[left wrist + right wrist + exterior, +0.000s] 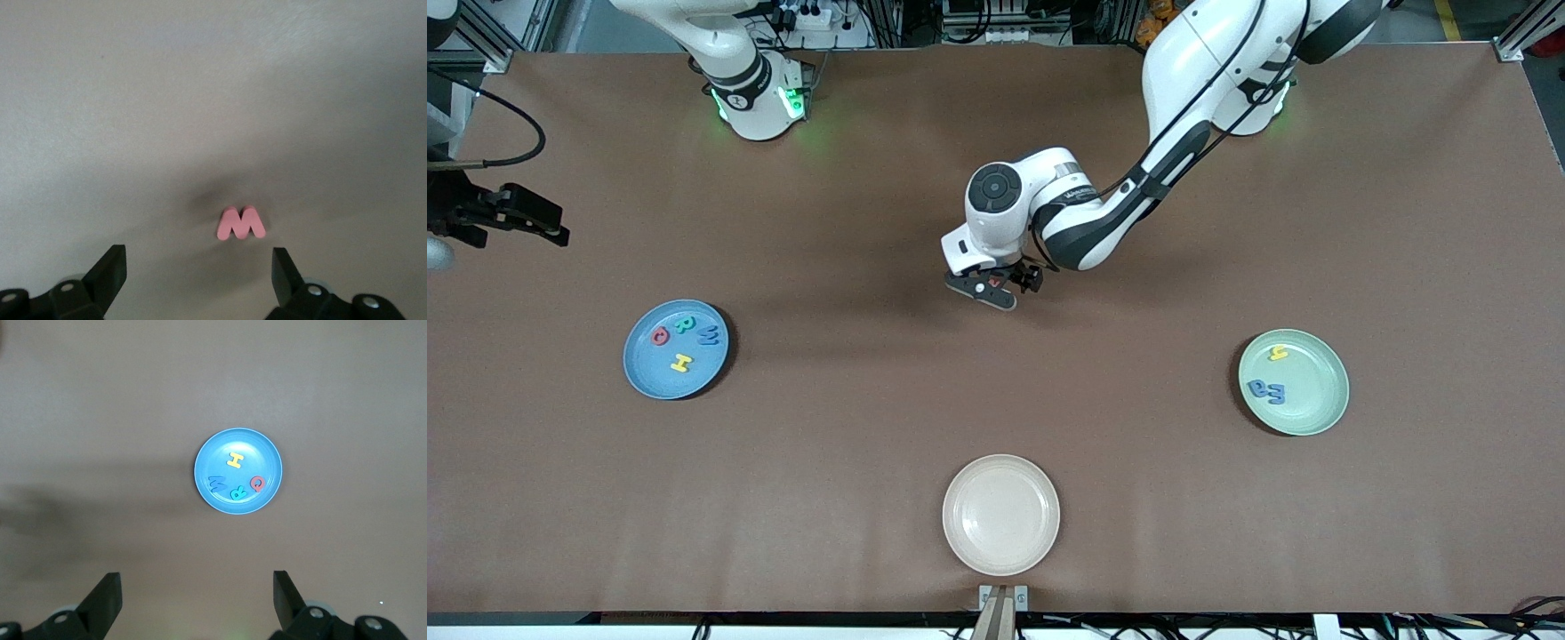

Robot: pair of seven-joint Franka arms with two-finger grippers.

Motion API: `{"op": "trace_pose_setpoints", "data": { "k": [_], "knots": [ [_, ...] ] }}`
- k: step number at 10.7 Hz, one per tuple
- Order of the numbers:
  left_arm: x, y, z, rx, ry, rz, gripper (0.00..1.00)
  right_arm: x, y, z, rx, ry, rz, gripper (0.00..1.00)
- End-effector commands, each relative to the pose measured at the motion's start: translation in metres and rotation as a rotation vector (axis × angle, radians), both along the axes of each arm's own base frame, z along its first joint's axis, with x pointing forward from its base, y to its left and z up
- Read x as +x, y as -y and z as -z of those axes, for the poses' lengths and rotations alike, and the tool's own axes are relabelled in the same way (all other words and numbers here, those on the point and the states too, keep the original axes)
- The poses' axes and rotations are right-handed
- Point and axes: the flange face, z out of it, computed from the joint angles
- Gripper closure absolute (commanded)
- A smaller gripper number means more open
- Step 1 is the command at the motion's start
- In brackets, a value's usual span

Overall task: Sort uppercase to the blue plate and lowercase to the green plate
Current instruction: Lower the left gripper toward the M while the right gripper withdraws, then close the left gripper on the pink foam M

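The red m [241, 223] lies flat on the brown table mid-way between the plates. My left gripper [992, 288] hangs low over it, open [199, 263], and the letter sits just ahead of the gap between the fingers without touching them. The blue plate [649, 373] toward the right arm's end holds the red Q [660, 336], green R [685, 324], blue W [708, 334] and yellow H [681, 363]. The green plate [1320, 396] toward the left arm's end holds a yellow h [1279, 353] and two blue letters [1267, 390]. My right gripper [543, 222] waits open [197, 587], high beside the blue plate [267, 463].
A cream-white plate [1001, 514] stands bare near the table's front edge, nearer to the front camera than the red m. Brown table surface stretches between the three plates. The robots' bases stand along the table edge farthest from the front camera.
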Motion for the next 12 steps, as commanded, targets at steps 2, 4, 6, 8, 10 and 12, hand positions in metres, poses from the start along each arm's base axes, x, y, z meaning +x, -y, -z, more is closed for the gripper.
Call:
{"op": "trace_pose_setpoints", "data": {
  "k": [2,4,6,8,10,12],
  "knots": [
    [-0.001,0.007,0.004,0.008,0.020,-0.068,0.04,0.001,0.012,0.002,0.002,-0.015,0.037,0.00],
    [-0.001,0.009,0.004,-0.007,0.030,-0.090,0.05,0.005,0.011,0.003,0.005,-0.003,0.035,0.00],
    [-0.006,0.016,0.015,-0.033,0.035,-0.112,0.05,0.006,0.009,0.006,0.038,-0.004,0.038,0.00],
    [-0.007,0.018,0.014,-0.043,0.039,-0.113,0.05,0.008,0.007,0.006,0.029,0.005,0.026,0.00],
    [-0.011,0.018,0.020,-0.034,0.040,-0.110,0.05,0.008,0.009,0.006,0.028,0.005,0.026,0.00],
    [-0.013,0.019,0.028,-0.021,0.051,-0.118,0.04,0.008,0.009,0.005,0.027,0.007,0.023,0.00]
  ]
}}
